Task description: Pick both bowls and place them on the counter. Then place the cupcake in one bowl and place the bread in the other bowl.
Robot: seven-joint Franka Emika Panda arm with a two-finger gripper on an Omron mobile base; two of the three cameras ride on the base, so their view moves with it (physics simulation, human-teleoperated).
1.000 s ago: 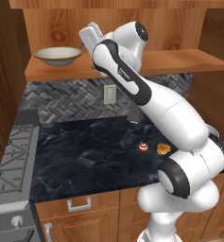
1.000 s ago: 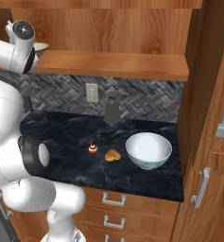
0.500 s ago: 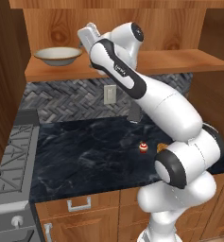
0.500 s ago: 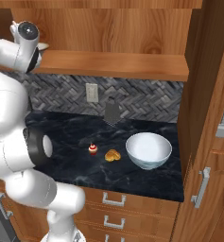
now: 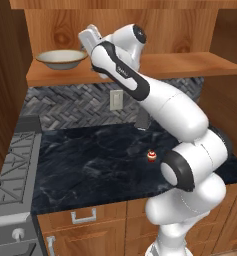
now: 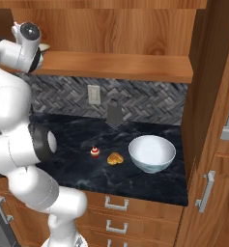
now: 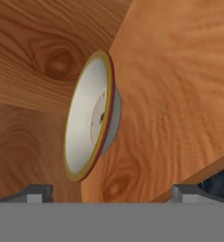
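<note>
Altogether two bowls (image 5: 61, 58) (image 6: 151, 153), one cupcake (image 6: 94, 153), one bread (image 6: 115, 158).

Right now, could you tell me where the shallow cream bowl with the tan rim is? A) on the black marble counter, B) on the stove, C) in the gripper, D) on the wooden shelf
D: the shallow cream bowl rests on the wooden shelf, with the open gripper short of it.
</note>
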